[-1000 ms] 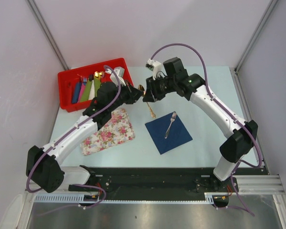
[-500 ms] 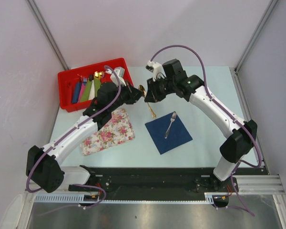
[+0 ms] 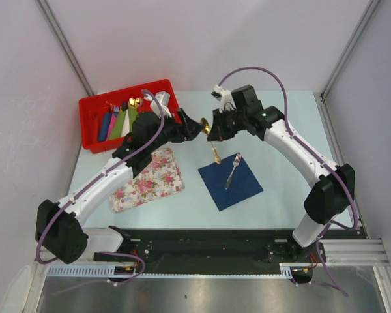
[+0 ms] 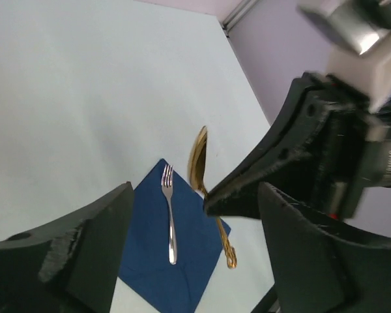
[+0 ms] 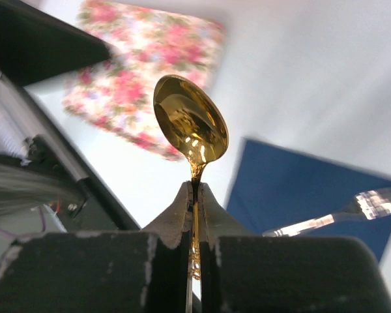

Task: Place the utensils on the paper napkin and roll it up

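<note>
Top view: right tool (image 3: 212, 132) grasps the gold spoon (image 3: 214, 150) aloft; navy napkin (image 3: 242, 187), bearing the fork (image 3: 232, 169), lies near, below it.
Left wrist: left tool (image 4: 195, 195) released, empty.
Right wrist: pinch sits at the spoon's neck. Advise lowering gently, laying it beside the fork.

Right claw (image 5: 194, 190) clamped — left claw (image 3: 193, 129) agape

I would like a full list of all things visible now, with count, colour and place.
table: 1, pale blue, under everything
napkin: 1, navy, flat mid-table
fork: 1, silver, on napkin
spoon: 1, gold, held up beside napkin's far corner
cloth: 1, pink-flowered, left of napkin
bin: 1, red, far-left corner
rolls: several, mixed colours, in bin
left gripper: 1, black, open, near spoon
right gripper: 1, black, shut on spoon
</note>
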